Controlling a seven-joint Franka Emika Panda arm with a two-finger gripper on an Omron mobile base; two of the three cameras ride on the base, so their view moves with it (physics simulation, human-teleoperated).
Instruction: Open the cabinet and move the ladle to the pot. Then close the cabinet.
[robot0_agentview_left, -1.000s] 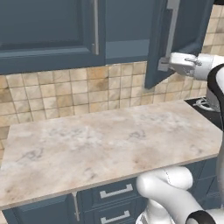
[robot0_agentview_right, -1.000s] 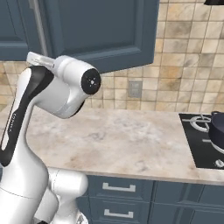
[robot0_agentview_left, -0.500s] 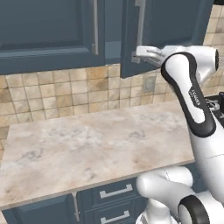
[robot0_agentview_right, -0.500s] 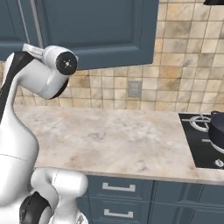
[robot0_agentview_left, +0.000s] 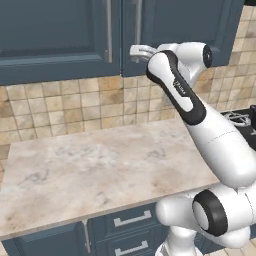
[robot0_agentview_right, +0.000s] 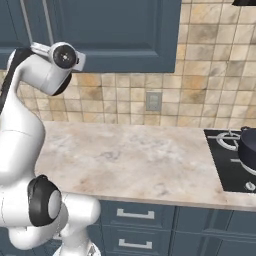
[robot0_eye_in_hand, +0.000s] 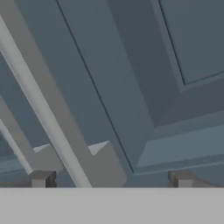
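The dark blue-grey cabinet (robot0_agentview_left: 190, 25) hangs over the counter, and both of its doors look shut or very nearly shut. My gripper (robot0_agentview_left: 135, 50) is up at the bottom of the right door, by the lower end of its silver bar handle (robot0_agentview_left: 138, 25). In the hand view the gripper (robot0_eye_in_hand: 111, 179) is open. The handle (robot0_eye_in_hand: 43, 109) runs slantwise down between the two fingertips (robot0_eye_in_hand: 41, 179), and nothing is gripped. The dark pot (robot0_agentview_right: 248, 150) sits on the stove at the far right. The ladle is out of view.
A marbled counter (robot0_agentview_left: 100, 170) runs below the cabinet, with drawers (robot0_agentview_right: 135, 215) under it and a tiled wall with an outlet (robot0_agentview_right: 153, 101) behind. The black stove (robot0_agentview_right: 230, 165) takes up the right end. My arm rises tall in front of the counter.
The right cabinet door has swung from wide open to shut. My hand went left with it, staying open at the door's lower edge.
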